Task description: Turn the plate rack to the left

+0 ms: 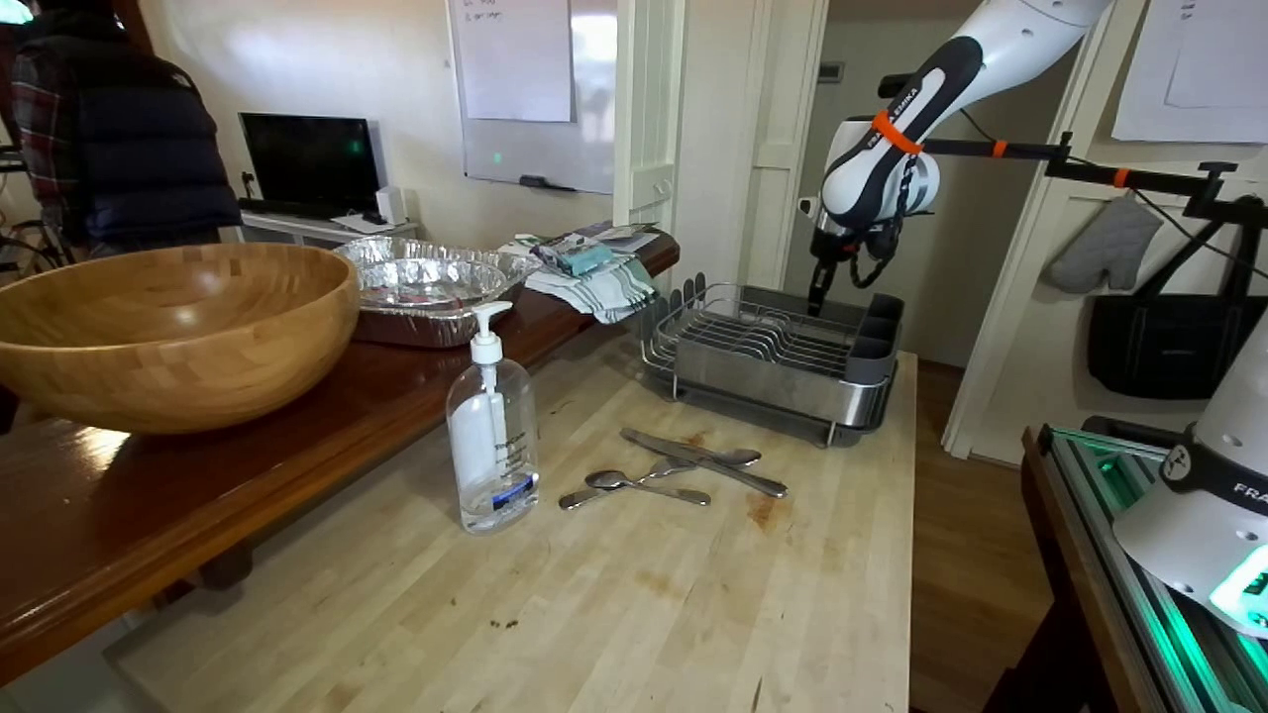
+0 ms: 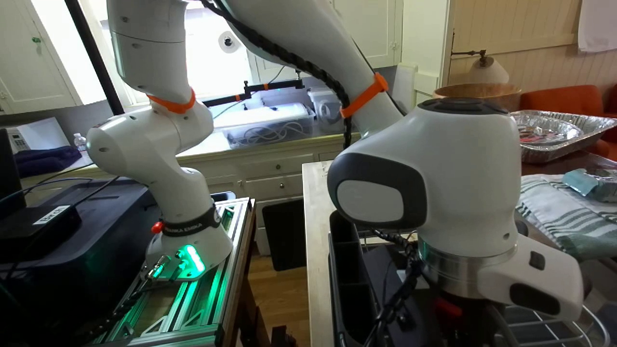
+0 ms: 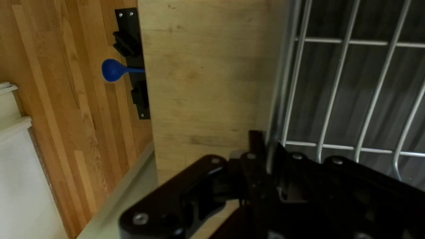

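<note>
The rack (image 1: 768, 368) stands flat on the desk (image 1: 644, 614), up at the far end from where I'm watching, with its dark cups at the end by the desk's side edge. The arm (image 1: 892, 188) comes down over it, and the fingers (image 3: 255, 146) are closed on the wire edge along its far side. The wrist view has that edge passing right between them, one finger outside it over bare wood, the other inside over the rack's grey tray. In an exterior view the arm hides most of the rack; the cups and a bit of wire show past it.

Nearer me on the desk lie some crossed pieces of cutlery (image 1: 703, 461), just in front of the rack and apart from it. Near them stands the bottle (image 1: 492, 446), clear and upright, with a white pump. On the dark counter (image 1: 297, 446) alongside sit the big wooden bowl (image 1: 188, 366), foil trays (image 1: 431, 282) and a striped towel (image 1: 594, 292). A blue ladle (image 3: 113, 70) pokes out past the desk's edge. A person (image 1: 129, 149) in a dark vest stands beyond the bowl, back turned.
</note>
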